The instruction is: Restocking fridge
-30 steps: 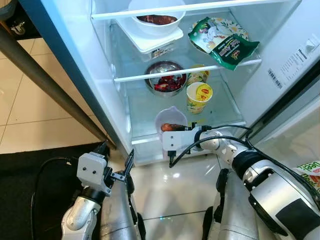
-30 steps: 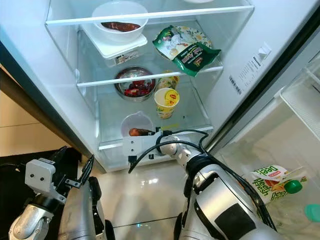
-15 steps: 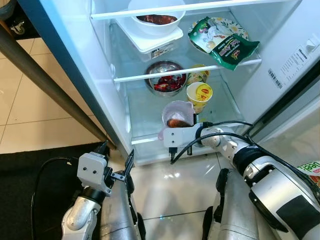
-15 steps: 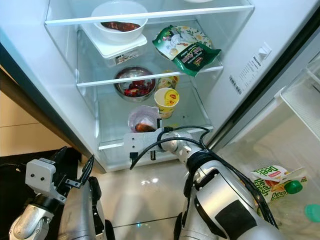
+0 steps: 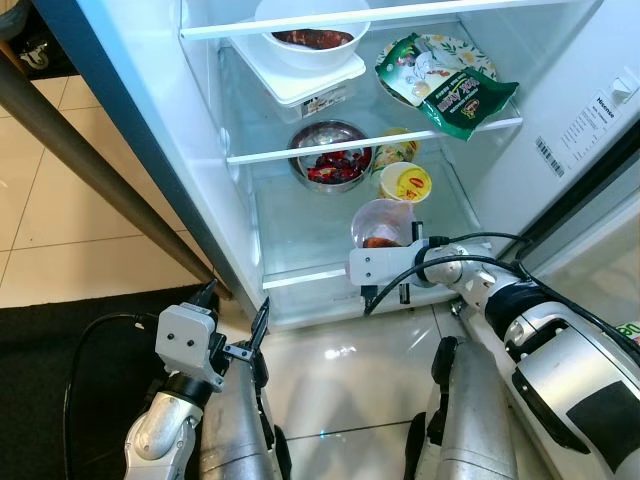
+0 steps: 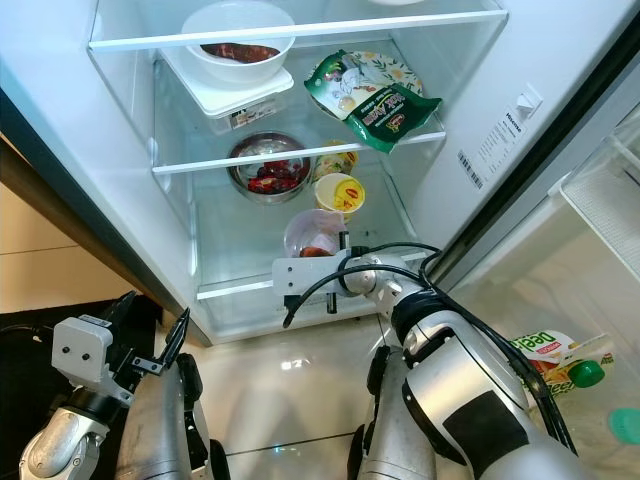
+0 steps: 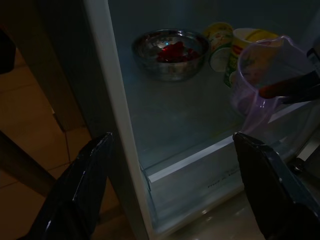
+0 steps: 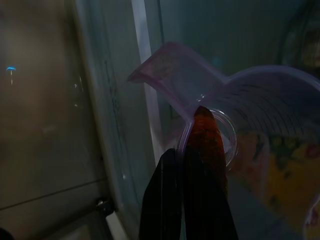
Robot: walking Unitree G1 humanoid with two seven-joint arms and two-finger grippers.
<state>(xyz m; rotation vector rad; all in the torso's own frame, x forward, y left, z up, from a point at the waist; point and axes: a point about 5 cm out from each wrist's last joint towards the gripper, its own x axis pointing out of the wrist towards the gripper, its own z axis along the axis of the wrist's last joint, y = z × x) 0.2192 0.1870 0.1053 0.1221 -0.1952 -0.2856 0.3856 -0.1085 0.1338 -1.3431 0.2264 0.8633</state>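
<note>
Right gripper [image 5: 392, 250] is reached into the open fridge [image 5: 210, 190] at the lowest shelf [image 5: 300, 235], near its front edge. Its fingers are pinched narrow on the rim of a clear plastic measuring cup [image 5: 383, 222] (the right wrist view shows both black fingers pressed together at the rim [image 8: 200, 150], just beside the spout). The cup is tilted, with something reddish inside; I cannot tell whether its base touches the shelf.

Just behind the cup, toward the shelf's back right: a yellow-lidded instant noodle cup [image 5: 405, 183], with a second yellow cup [image 5: 395, 150] behind it. At the shelf's back centre, a steel bowl [image 5: 330, 158] with red food.

Middle shelf: a white bowl [image 5: 312, 35] with dark food sits on a white lidded container [image 5: 305, 85] at the left; a green snack bag [image 5: 445, 85] lies at the right, overhanging the front edge.

Left gripper [image 5: 235, 335] hangs idle, low in front of the fridge above the dark mat [image 5: 60, 340], fingers spread wide (left wrist view: both fingertips [image 7: 80, 185] well apart).

A green juice carton [image 6: 545, 360] lies in the door compartment at the right.
</note>
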